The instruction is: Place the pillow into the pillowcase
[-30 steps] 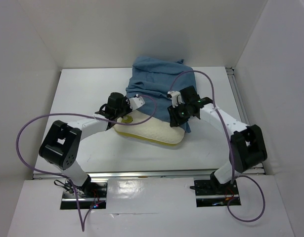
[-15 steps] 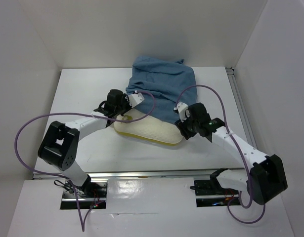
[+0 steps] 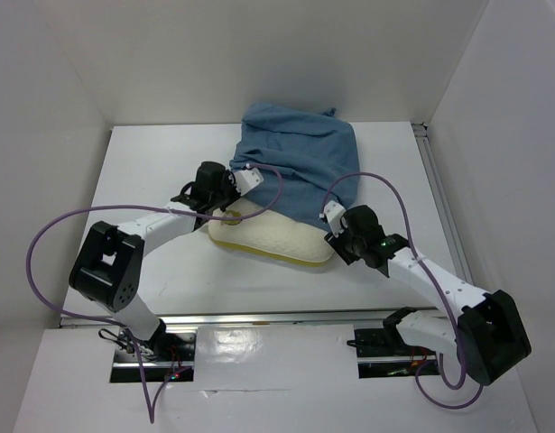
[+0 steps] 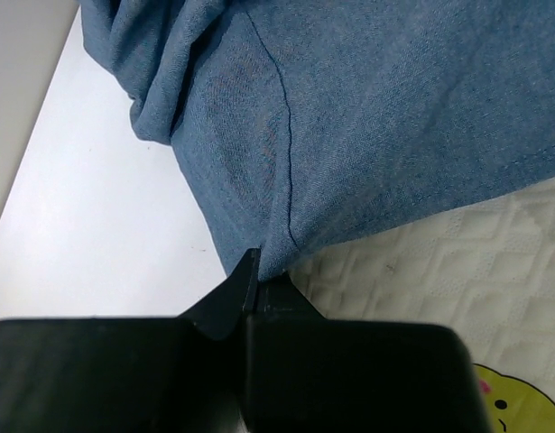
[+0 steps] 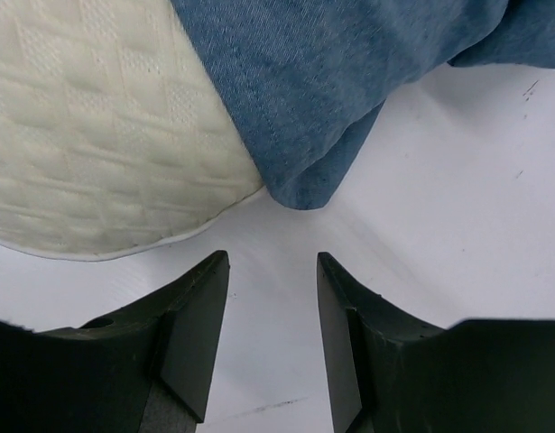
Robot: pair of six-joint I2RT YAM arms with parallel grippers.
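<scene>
The cream-white pillow [image 3: 272, 236] lies at mid table with its yellow edge band toward the arms; its far part is under the dusty-blue pillowcase [image 3: 300, 162]. My left gripper [image 3: 230, 185] is shut on the pillowcase's near left hem [image 4: 259, 257], beside the pillow [image 4: 457, 271] and its small yellow mark [image 4: 507, 397]. My right gripper [image 3: 333, 225] is open and empty, low over the bare table just off the pillow's right corner [image 5: 97, 153] and a folded pillowcase corner [image 5: 304, 180].
White walls close in the white table [image 3: 151, 171] at the back and both sides. A metal rail [image 3: 439, 180] runs along the right edge. Purple cables loop over both arms.
My right gripper has let go of the pillowcase's right edge, opened and pulled back toward the near right, down to the table. My left gripper has stayed shut on the hem.
</scene>
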